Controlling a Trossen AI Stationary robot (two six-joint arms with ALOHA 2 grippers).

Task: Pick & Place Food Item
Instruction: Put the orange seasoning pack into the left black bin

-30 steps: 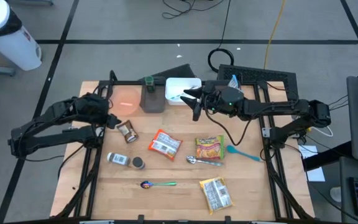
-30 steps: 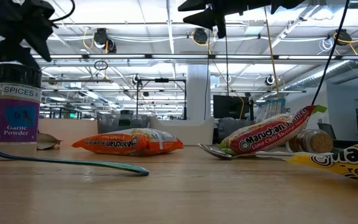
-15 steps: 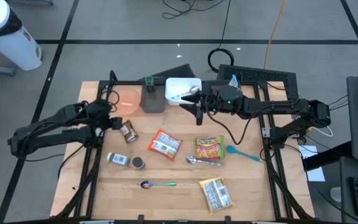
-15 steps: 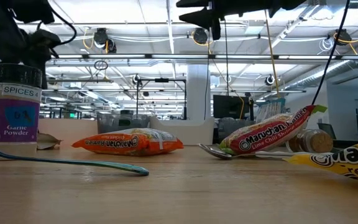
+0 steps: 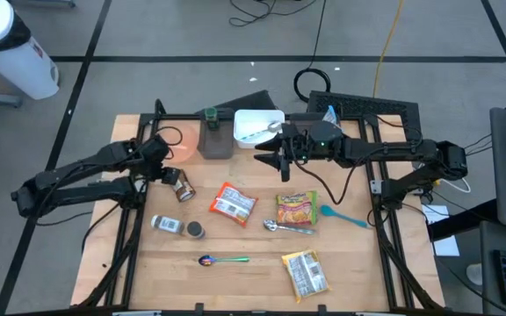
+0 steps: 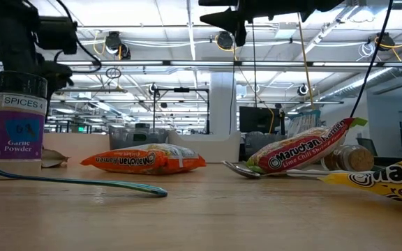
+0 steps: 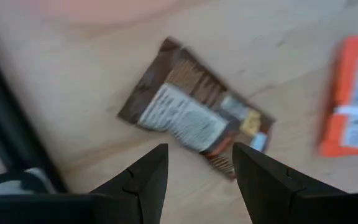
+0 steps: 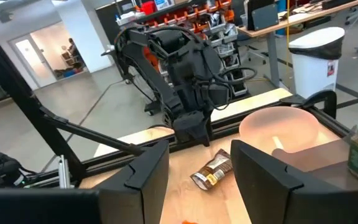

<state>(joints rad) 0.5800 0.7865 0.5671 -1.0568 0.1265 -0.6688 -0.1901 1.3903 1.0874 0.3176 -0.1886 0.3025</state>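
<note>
Left gripper (image 5: 163, 167) hangs open and empty just above the brown snack packet (image 5: 180, 185), near the bench's (image 5: 235, 281) left edge by the pink plate (image 5: 179, 140). Right gripper (image 5: 281, 161), likewise open and empty, hovers near the far edge beside the white tray (image 5: 257, 125). Ramen packs (image 5: 234, 203) and spoons (image 5: 223, 260) lie scattered mid-bench; grey floor surrounds it.
</note>
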